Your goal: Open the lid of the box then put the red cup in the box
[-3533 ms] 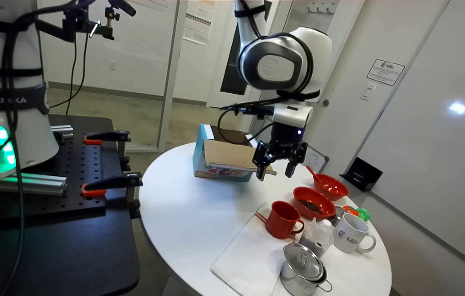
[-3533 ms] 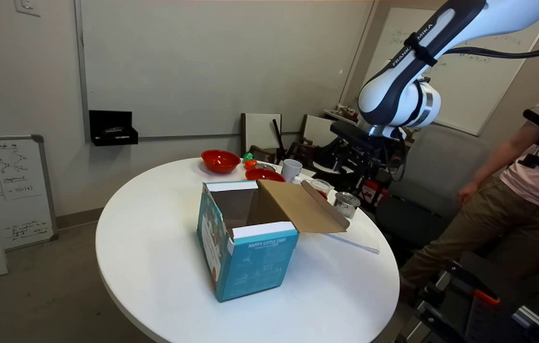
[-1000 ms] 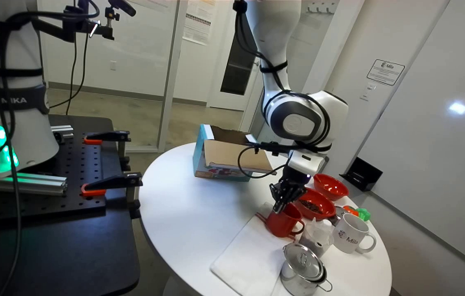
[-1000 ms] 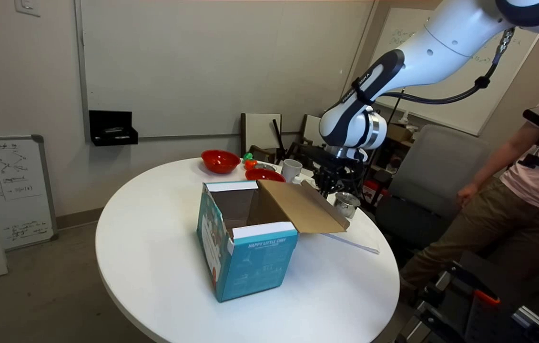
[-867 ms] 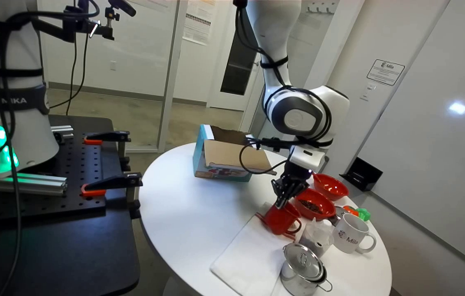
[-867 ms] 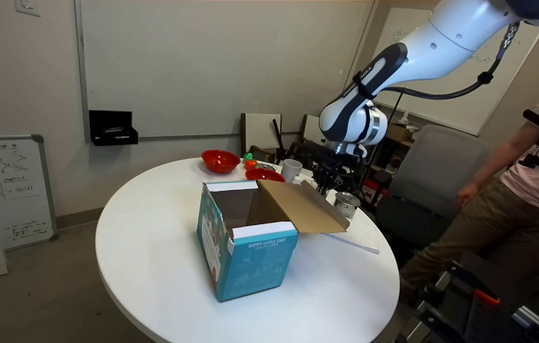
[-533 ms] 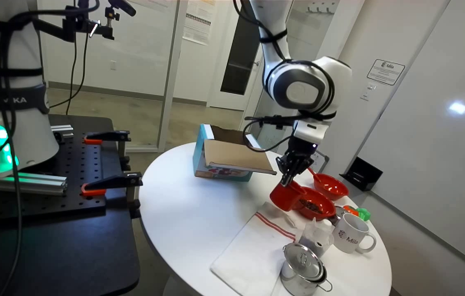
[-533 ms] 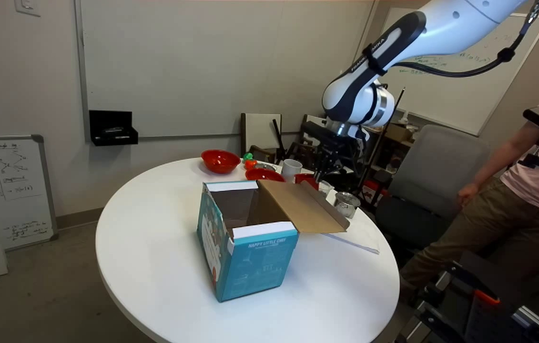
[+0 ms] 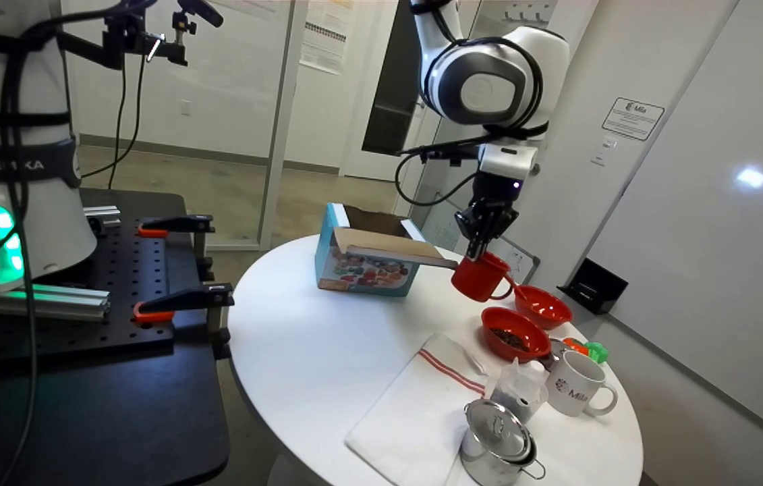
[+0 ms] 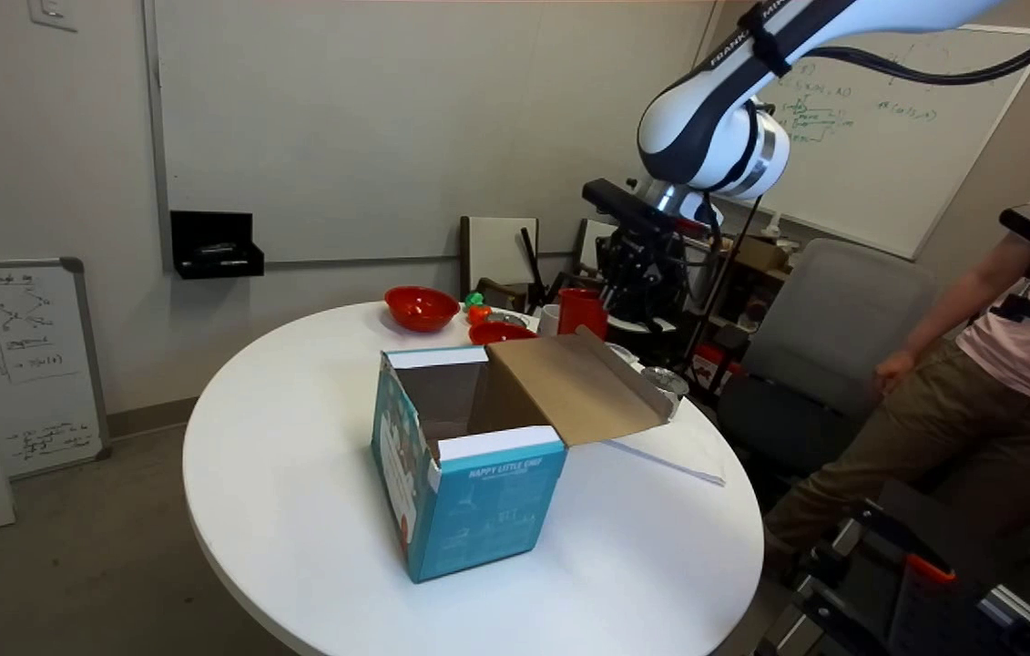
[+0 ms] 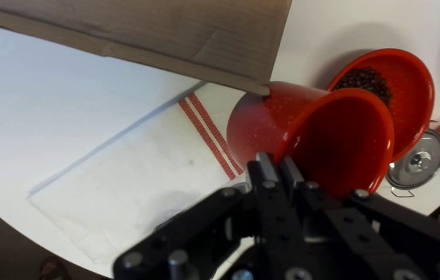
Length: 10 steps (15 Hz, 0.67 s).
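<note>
My gripper (image 9: 477, 251) is shut on the rim of the red cup (image 9: 474, 278), one finger inside the cup and one outside. The cup hangs tilted above the table, its handle towards the bowls. The teal box (image 9: 369, 273) stands with its lid (image 10: 578, 387) folded outward, brown inside showing, and its top uncovered. In the wrist view a corner of the lid (image 11: 165, 37) overlaps the side of the cup (image 11: 256, 120) and seems to touch it. The part of the box interior that shows in an exterior view (image 10: 442, 396) holds nothing visible; its floor is partly hidden.
A red bowl (image 9: 535, 339) of dark beans and another red bowl (image 9: 546, 309) with a spoon stand below and beyond the cup. Nearby are a striped towel (image 9: 408, 412), a white mug (image 9: 570, 388), a translucent container (image 9: 519, 391) and a lidded metal pot (image 9: 489, 455).
The gripper has lifted the red cup off the towel and moved it up towards the lid. Over the last half second the lid has tipped upward a little and the box has shifted slightly.
</note>
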Each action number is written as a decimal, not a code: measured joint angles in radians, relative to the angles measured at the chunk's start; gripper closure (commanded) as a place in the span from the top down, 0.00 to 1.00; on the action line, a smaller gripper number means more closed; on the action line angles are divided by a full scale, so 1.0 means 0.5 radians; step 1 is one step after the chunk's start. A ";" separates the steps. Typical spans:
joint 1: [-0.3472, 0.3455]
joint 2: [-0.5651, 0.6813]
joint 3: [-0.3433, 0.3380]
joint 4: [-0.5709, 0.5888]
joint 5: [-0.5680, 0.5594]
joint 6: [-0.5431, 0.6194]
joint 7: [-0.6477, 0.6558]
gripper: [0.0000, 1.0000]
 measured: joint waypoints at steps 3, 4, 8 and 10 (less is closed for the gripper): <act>0.047 -0.114 -0.028 -0.109 -0.035 0.130 0.015 0.04; 0.059 -0.146 -0.038 -0.140 -0.045 0.163 0.023 0.03; 0.075 -0.257 -0.057 -0.236 -0.104 0.244 0.036 0.03; 0.100 -0.313 -0.048 -0.274 -0.162 0.247 0.033 0.03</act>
